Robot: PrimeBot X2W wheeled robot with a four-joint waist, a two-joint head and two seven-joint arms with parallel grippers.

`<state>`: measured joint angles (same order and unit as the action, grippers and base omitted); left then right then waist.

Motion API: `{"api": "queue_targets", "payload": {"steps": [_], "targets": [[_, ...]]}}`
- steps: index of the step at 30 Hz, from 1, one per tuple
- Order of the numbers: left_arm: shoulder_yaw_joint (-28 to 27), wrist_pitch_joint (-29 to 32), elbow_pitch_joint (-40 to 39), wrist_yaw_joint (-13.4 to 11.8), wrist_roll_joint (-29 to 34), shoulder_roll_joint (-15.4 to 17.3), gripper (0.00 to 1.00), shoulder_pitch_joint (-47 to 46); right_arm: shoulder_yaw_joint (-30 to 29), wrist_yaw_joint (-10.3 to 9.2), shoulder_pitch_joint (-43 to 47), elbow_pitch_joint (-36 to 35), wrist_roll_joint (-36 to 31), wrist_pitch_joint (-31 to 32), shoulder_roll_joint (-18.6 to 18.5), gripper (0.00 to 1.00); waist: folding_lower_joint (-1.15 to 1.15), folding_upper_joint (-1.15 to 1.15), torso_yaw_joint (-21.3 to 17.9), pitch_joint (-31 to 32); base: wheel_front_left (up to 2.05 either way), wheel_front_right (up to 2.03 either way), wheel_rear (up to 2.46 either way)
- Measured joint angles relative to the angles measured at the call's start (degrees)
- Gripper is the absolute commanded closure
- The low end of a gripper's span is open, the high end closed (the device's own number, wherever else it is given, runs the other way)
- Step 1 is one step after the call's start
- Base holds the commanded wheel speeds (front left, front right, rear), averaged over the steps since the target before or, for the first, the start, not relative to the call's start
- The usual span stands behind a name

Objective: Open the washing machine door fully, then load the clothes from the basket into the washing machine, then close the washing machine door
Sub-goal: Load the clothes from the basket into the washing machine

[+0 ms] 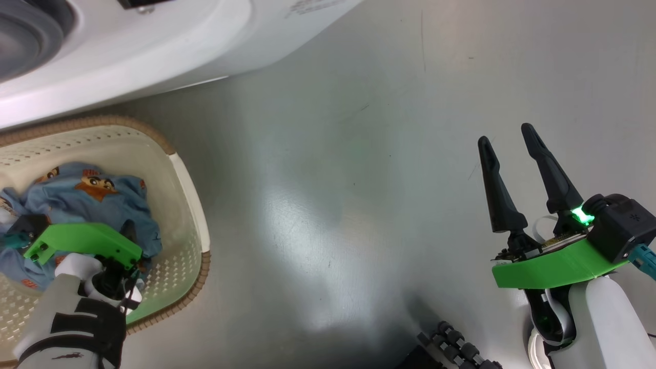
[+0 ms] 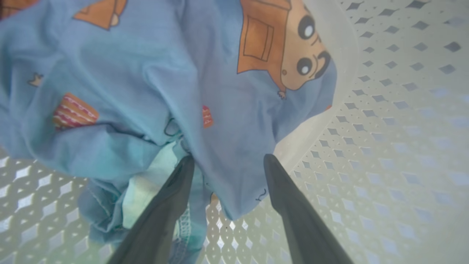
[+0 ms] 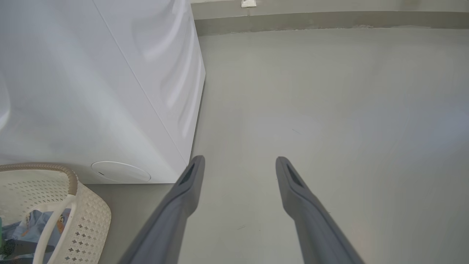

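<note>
Both tools gape: left tool straddles the crumpled clothes in the basket. Right tool points eleven o'clock above floor.

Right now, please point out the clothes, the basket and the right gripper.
clothes (image 2: 154, 73), left wrist view, plain blue fabric.
basket (image 1: 102, 141), head view, perforated far wall.
right gripper (image 1: 506, 133), head view, midway between its fingertips.

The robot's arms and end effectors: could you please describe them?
The left end effector and right end effector each have two long, dark fingers on a green bracket. The white left forearm bears black bands; a teal cable leaves the right wrist.
</note>
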<state>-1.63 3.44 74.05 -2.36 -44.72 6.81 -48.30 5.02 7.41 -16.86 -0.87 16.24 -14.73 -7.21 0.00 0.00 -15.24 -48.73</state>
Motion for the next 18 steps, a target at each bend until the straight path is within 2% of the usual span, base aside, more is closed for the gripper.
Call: {"api": "queue_targets", "payload": {"steps": [4, 11, 14, 18], "targets": [[0.3, 0.0, 0.0, -0.3, 0.0, 0.0, 0.0, 0.0, 0.0, 0.0, 0.0, 0.0, 0.0, 0.0, 0.0, 0.0, 0.0, 0.0, -0.1, -0.1, 0.0, 0.0, 0.0], [0.6, 0.0, 0.0, -0.6, 0.0, 0.0, 0.3, 0.0, 0.1, 0.0, -0.9, 0.1, 0.0, 0.0, 0.0, 0.0, 0.0, 0.0, -0.1, -0.1, 0.0, 0.0, 0.0], [0.7, 0.0, 0.0, -0.6, -0.2, 0.2, 0.37, 0.0, 0.2, 0.0, -0.9, 0.1, 0.0, 0.0, 0.0, 0.0, 0.0, 0.0, -0.3, -0.3, 0.0, 0.0, 0.0], [0.8, 0.0, 0.0, -0.6, -0.4, 1.0, 0.38, 0.0, 0.3, 0.0, -0.9, 0.2, 0.0, 0.0, 0.0, 0.0, 0.0, 0.0, -0.5, -0.6, 0.0, 0.0, 0.0]]}}
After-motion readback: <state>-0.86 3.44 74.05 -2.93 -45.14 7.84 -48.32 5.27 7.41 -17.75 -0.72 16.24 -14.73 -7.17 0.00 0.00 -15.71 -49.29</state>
